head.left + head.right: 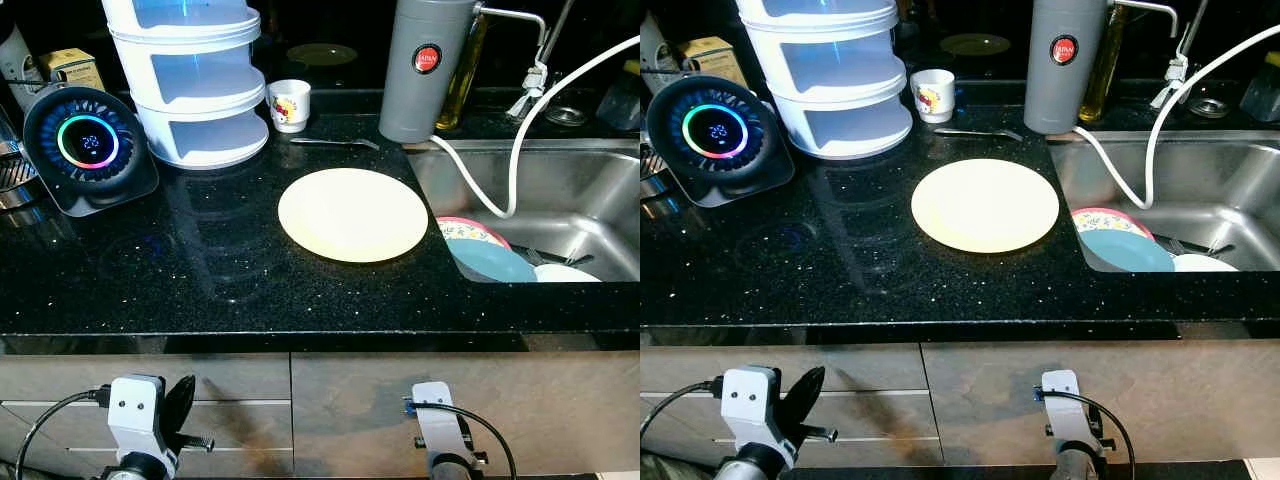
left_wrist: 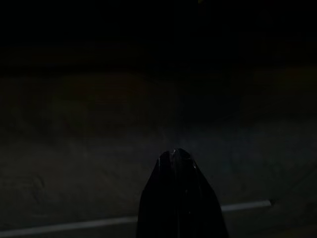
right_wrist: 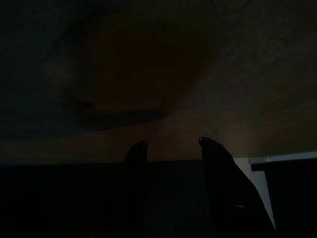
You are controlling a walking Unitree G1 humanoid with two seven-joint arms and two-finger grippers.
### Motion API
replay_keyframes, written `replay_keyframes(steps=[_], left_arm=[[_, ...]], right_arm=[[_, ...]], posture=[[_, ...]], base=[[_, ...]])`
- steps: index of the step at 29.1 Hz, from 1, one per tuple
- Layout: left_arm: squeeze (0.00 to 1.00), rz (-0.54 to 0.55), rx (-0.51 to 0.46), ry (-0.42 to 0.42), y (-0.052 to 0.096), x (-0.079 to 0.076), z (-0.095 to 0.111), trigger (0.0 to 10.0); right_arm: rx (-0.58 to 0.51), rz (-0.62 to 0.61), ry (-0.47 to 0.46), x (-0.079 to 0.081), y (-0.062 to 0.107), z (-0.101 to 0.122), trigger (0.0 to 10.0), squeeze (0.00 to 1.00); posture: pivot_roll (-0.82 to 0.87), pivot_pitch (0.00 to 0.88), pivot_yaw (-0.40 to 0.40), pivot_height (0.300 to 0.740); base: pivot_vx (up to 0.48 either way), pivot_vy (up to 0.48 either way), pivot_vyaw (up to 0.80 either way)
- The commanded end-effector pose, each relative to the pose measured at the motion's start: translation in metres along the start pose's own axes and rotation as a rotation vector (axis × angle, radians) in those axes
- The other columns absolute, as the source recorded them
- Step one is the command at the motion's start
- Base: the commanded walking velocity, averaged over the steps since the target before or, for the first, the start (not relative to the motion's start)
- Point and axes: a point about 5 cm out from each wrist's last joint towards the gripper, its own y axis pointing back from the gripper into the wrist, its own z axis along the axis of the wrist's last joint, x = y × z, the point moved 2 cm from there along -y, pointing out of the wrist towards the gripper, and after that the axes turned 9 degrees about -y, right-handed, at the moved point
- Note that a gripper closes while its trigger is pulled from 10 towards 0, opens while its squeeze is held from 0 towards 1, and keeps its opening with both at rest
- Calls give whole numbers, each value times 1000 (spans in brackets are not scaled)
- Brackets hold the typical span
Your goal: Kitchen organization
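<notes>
Fingers pressed together on the left gripper (image 2: pixel 179 163) and spread on the right gripper (image 3: pixel 171 144), both arms hang low before the drawers (image 1: pixel 230 420); the dark wrist views show the fingers. Above, a pale plate (image 1: pixel 352 214) lies flat mid-counter (image 1: pixel 200 270), just beside the sink (image 1: pixel 560 190) holding dishes (image 1: pixel 490 255). Farther back, a spoon (image 1: pixel 335 143) lies along the counter's length, near a cup (image 1: pixel 289 105).

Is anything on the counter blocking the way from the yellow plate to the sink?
Nothing visible does. The yellow plate lies flat on the black counter, with bare counter between it and the sink edge. Both grippers hang below the counter front.
</notes>
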Motion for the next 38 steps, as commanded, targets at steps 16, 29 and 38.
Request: replay_keyframes(steps=[16, 29, 38], left_arm=[[0, -1, 38, -32, 0, 2, -8, 0], [0, -1, 271, -51, 7, 1, -57, 10000], [0, -23, 583, 11, 23, 0, -99, 10000]], right_arm=[[16, 2, -9, 3, 3, -4, 10000, 0], [17, -1, -12, 4, 3, -4, 10000, 0], [20, 9, -5, 3, 3, -4, 10000, 0]], posture=[[15, 148, 35, 740], [5, 145, 42, 740], [9, 141, 35, 740]], base=[[0, 0, 0], [0, 0, 0], [0, 0, 0]])
